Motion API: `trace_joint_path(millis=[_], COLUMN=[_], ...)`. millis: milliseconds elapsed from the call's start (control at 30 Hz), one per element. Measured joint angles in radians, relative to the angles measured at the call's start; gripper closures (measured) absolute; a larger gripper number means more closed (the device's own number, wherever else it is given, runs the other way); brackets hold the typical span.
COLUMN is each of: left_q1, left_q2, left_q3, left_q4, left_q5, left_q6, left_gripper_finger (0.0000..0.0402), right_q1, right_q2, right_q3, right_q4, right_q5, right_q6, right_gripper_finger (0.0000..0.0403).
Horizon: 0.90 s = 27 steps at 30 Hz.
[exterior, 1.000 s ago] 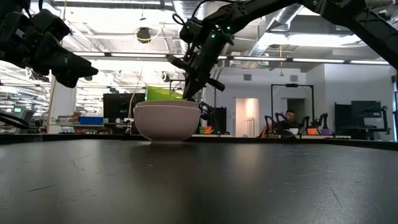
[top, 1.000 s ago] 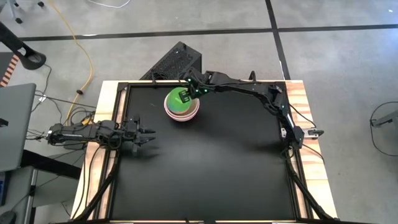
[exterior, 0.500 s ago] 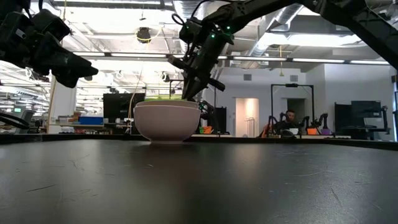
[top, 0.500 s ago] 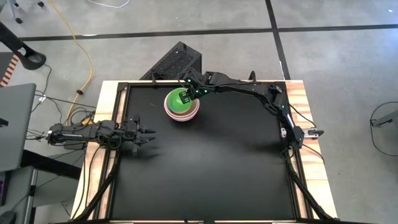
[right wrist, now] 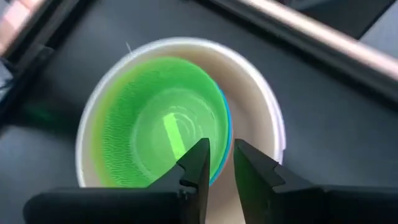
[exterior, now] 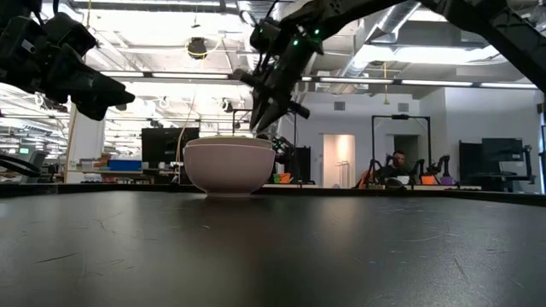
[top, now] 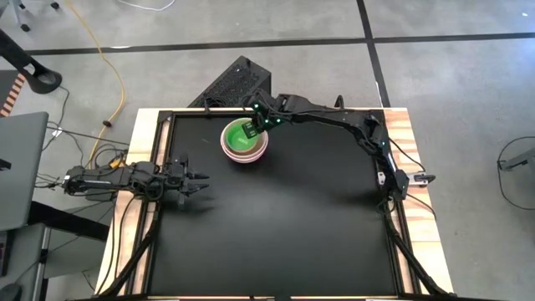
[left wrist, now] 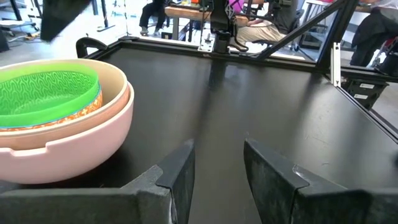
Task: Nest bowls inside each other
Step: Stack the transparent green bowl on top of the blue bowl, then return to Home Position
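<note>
The bowls stand nested in one stack [top: 244, 140] on the black table, near its far edge. The bright green bowl [right wrist: 158, 124] sits innermost, with a light blue rim [right wrist: 225, 124] showing beside it, a beige bowl [left wrist: 115, 87] around them and a pale pink outer bowl [left wrist: 74, 149] resting on its base. My right gripper [right wrist: 217, 158] hangs open just above the stack's far-right rim, pointing down at a slant and touching nothing. My left gripper [left wrist: 217, 162] waits open at the table's left edge, level and empty.
The black tabletop [top: 276, 226] stretches wide between the stack and the near edge. A raised black frame [top: 393, 209] runs round the table. Beyond the far edge a dark box [top: 238, 84] lies on the floor. People sit in the room behind [exterior: 394, 166].
The green bowl, which stood tilted above the stack's rim in my right gripper, has dropped down into the stack and now sits level inside it. My right gripper has let go of it and risen slightly above the rim.
</note>
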Motion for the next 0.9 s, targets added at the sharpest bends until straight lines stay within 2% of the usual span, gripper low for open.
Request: trace_joint_path(millis=[333, 567, 733, 900], left_q1=[0.0, 0.0, 0.0, 0.0], left_q2=[0.0, 0.0, 0.0, 0.0], left_q3=[0.0, 0.0, 0.0, 0.0], left_q4=[-0.001, -0.002, -0.003, -0.004], left_q5=[0.0, -0.011, -0.02, -0.027], left_q6=[0.001, 0.001, 0.0, 0.009], left_gripper_finger=[0.0274, 0.0274, 0.0274, 0.0274], right_q1=[0.067, 0.198, 0.297, 0.381], right_q2=[-0.143, -0.269, -0.398, -0.586], right_q3=[0.0, -0.029, -0.158, -0.426], right_q4=[-0.156, -0.317, -0.341, -0.248], right_q5=[-0.001, 0.152, 0.158, 0.158], right_q6=[-0.153, -0.195, -0.216, -0.232], right_gripper_finger=[0.031, 0.0317, 0.0327, 0.0332])
